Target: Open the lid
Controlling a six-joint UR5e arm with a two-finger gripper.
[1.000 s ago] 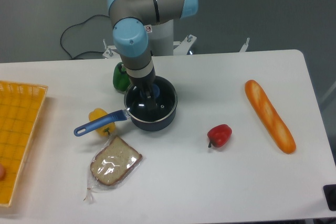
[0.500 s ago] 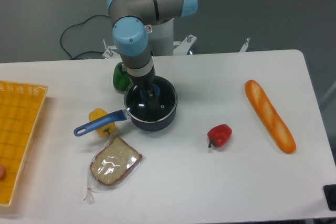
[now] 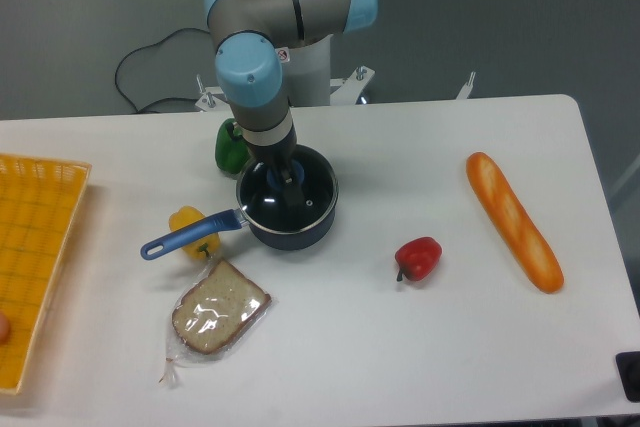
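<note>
With the lid (image 3: 312,197) seated on the saucepan (image 3: 290,222) at frame centre-left, the gripper (image 3: 287,182) stood over the blue knob (image 3: 291,176), finger closure indeterminable; an incomplete grasp risked slippage, or lifting the saucepan along.

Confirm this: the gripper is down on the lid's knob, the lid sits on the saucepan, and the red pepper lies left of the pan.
One thing is wrong: the fixed camera shows the red pepper right of the saucepan, not left. The gripper is at the lid, which sits on the pan.
</note>
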